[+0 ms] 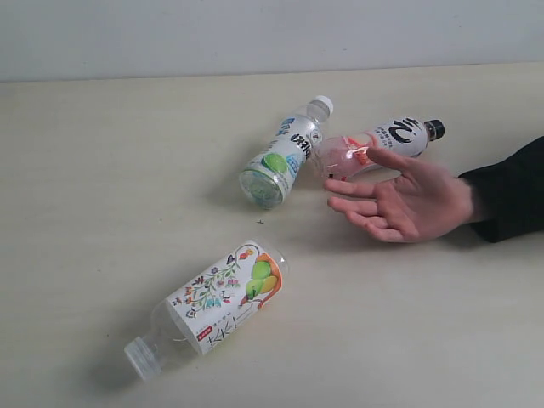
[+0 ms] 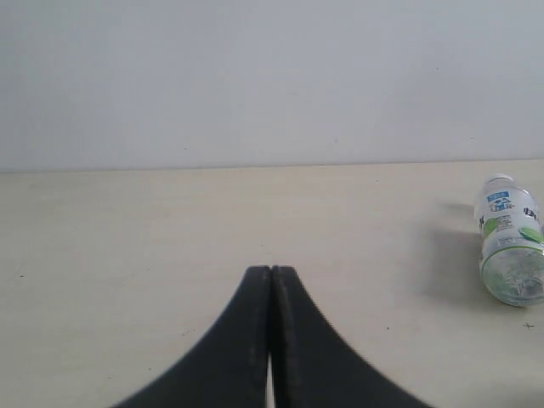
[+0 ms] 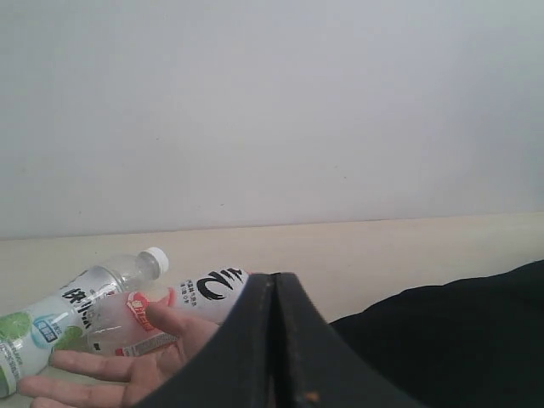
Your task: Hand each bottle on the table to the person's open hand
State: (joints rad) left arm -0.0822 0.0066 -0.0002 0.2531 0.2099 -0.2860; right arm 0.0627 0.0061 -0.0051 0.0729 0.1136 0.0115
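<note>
light: bright, even, diffuse | shadows: soft, faint, left of clear green-and-blue-labelled plastic bottle (image 1: 280,157) | focus: exterior sharp; wrist views soft, black left gripper (image 2: 270,276) blurred

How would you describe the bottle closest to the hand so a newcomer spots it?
Start at the person's open hand reaching in from the right of the table. The pink bottle lies on its side just behind the fingers. Its black cap sets it apart: the green-labelled bottle and floral bottle have pale caps.
</note>
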